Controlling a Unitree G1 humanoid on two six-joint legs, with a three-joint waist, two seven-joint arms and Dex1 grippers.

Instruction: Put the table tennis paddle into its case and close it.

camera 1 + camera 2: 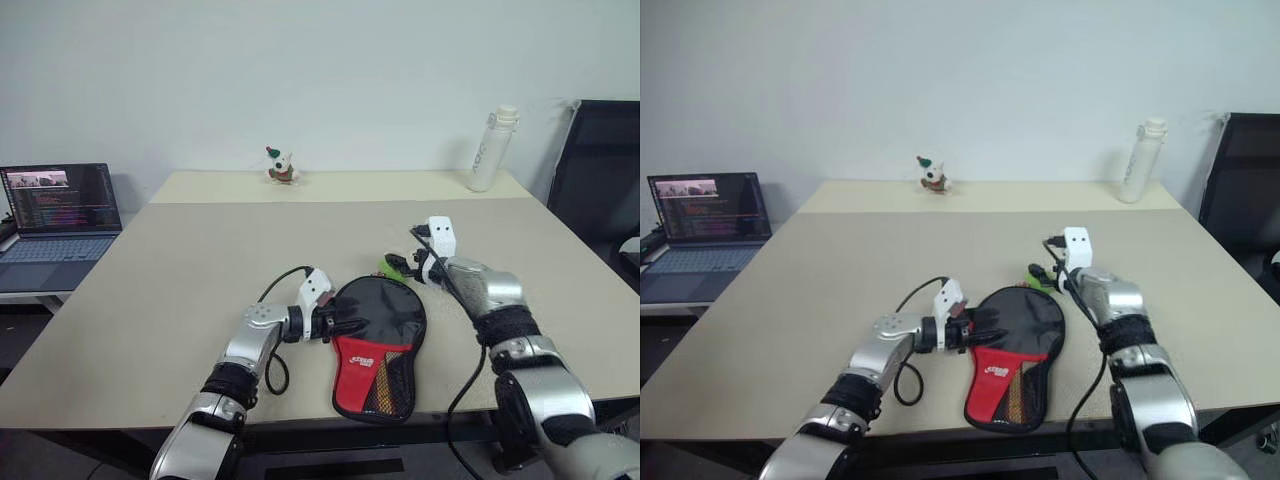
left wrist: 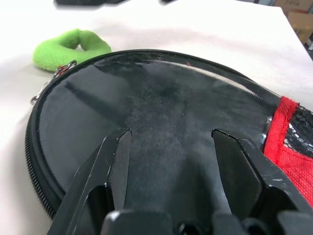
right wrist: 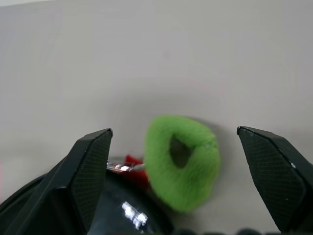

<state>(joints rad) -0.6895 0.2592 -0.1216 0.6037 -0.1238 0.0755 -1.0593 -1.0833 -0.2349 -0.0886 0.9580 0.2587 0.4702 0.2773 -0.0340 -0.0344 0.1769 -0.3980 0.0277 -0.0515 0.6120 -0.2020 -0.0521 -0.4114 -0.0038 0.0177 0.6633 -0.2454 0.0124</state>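
Observation:
The case (image 1: 378, 340) lies flat near the table's front edge, round black end away from me, red panel with mesh and white logo toward me. The table tennis paddle is hidden. My left gripper (image 1: 333, 322) reaches in from the left, its two fingers (image 2: 115, 161) spread apart over the case's glossy black top (image 2: 161, 107), open. My right gripper (image 1: 403, 265) hovers at the case's far right rim, open wide. Just past its fingertips (image 3: 95, 156) a fuzzy green ring (image 3: 195, 166) lies on the table, attached to the metal zip pull (image 3: 122, 167).
An open laptop (image 1: 60, 215) sits on a side desk at far left. A small toy figure (image 1: 281, 167) and a white bottle (image 1: 492, 150) stand at the table's far edge. A black chair (image 1: 600, 170) is at the right.

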